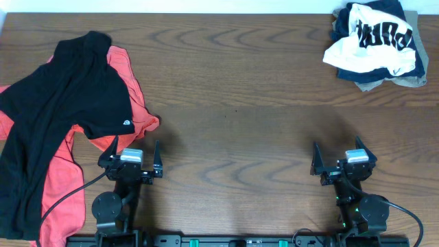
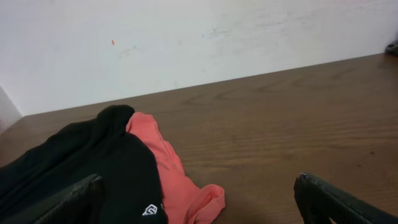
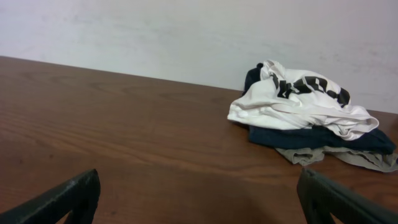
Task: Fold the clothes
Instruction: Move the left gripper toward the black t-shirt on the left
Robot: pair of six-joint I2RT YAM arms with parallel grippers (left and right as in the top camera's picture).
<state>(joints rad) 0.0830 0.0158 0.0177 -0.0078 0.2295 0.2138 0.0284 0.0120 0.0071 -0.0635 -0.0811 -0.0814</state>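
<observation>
We are starting out: black shirt point(image 1: 62, 103) lying crumpled over red shirt point(image 1: 134, 89) at the left edge of the counter point(image 1: 233, 103); both jaws are resting spread, empty. Likely next: left jaws taking the black hem.

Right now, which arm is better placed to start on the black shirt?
Left. The black shirt lies over the red shirt, just ahead of the open left gripper. The right gripper, also open, sits far across, nearer the other pile.
</observation>
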